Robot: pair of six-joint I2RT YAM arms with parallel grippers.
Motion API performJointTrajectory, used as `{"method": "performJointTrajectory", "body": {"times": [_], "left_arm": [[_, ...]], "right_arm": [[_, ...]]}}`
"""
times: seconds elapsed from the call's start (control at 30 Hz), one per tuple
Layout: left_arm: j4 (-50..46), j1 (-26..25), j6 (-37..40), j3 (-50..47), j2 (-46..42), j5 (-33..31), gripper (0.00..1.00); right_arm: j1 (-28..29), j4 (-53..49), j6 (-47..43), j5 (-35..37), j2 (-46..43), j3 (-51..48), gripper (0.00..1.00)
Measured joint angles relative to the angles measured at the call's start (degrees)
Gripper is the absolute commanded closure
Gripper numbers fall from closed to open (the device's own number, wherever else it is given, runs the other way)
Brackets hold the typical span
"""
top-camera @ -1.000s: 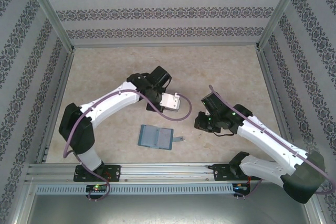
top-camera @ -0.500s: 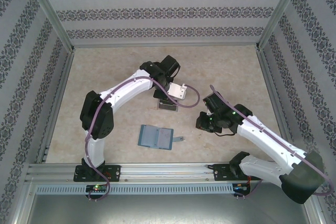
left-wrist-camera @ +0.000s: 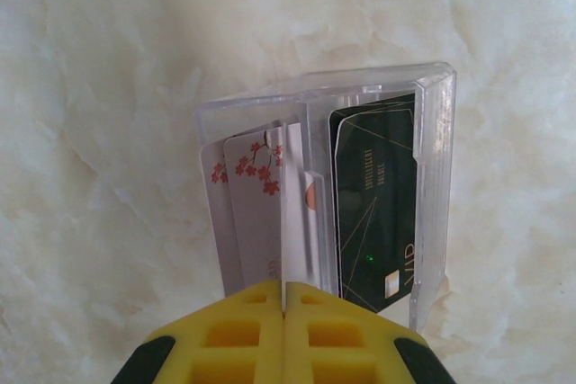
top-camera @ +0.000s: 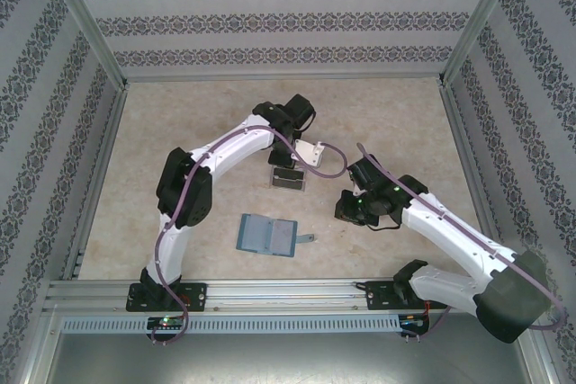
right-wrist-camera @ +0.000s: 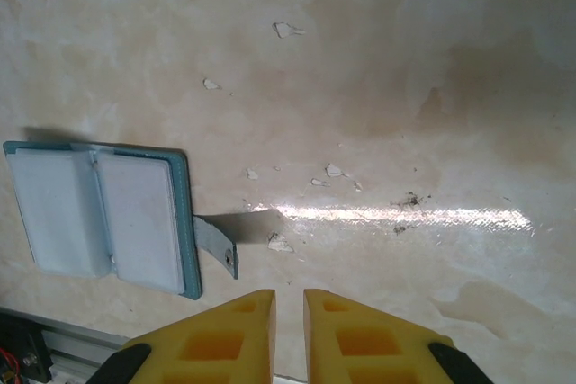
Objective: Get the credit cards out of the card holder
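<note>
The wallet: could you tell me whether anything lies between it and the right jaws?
Nothing visible does. Only bare, flecked table lies between the right jaws and the open wallet, whose own strap points toward them.

The wallet [top-camera: 266,236] is lying open on the table [top-camera: 180,132] near its front edge, its strap [top-camera: 307,239] sticking out to the right. The box [top-camera: 288,182] is sitting behind it, apart. In the left wrist view, the dark card [left-wrist-camera: 373,222] is standing in the box, right of the pale card [left-wrist-camera: 256,231].
</note>
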Motion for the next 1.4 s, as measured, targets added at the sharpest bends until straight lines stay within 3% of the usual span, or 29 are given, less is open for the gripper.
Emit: {"method": "performJointTrajectory", "body": {"times": [0.23, 0.4, 0.5, 0.77, 0.97, 1.17, 1.4], "left_arm": [[-1.6, 0.0, -1.3, 2.5, 2.2, 0.1, 0.98], [-2.5, 0.1, -3.0, 4.8, 2.2, 0.1, 0.61], [-2.6, 0.1, -4.6, 6.8, 2.2, 0.0, 0.5], [-2.5, 1.5, -13.9, 10.6, 2.1, 0.0, 0.48], [-1.4, 1.9, -28.8, 9.2, -1.2, 0.0, 0.52], [2.7, 1.9, -47.8, -2.6, -12.4, 0.1, 0.57], [14.1, 2.1, -71.3, -27.5, -28.5, 4.4, 0.59]], "right_arm": [[-0.7, 0.9, -0.9, -0.7, 0.3, -0.4, 0.82], [-1.1, 1.0, -1.2, -1.3, 0.4, -0.4, 0.82], [-1.1, 1.0, -1.2, -1.3, 0.4, -0.4, 0.82], [-1.1, 1.2, -1.2, -1.9, 0.4, -0.4, 0.82], [0.9, 3.2, -0.6, -2.4, 2.1, -0.4, 0.82], [5.0, 7.3, 1.6, -2.8, 5.4, -0.4, 0.82], [9.3, 13.4, 4.3, -3.1, 11.2, -0.4, 0.82]]}}
